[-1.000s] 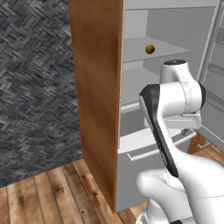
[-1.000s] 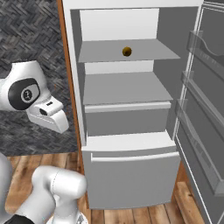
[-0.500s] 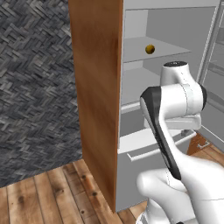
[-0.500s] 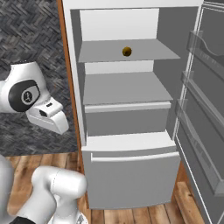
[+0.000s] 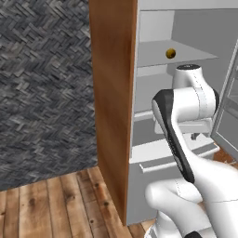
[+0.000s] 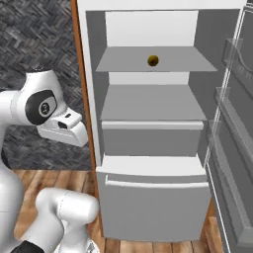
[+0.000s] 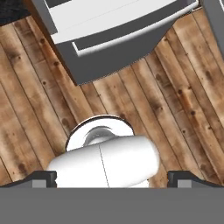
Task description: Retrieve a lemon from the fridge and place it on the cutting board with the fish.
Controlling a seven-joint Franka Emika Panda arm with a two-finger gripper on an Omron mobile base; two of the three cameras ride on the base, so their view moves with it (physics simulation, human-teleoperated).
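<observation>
Gripper gapes fully, empty, aimed down at the wood floor before the fridge drawers. Base views add the lemon mid upper shelf.

Fridge standing open ahead, on the wood floor. Lemon sitting on the top shelf, toward the front, near the middle. Below that, 1 more shelf, then 2 drawers at the bottom. Open door swung out to the right, racks facing inward. Side panel on the left, wall just beyond it. Gripper up high, pointing at the floor in front of the drawers.
</observation>
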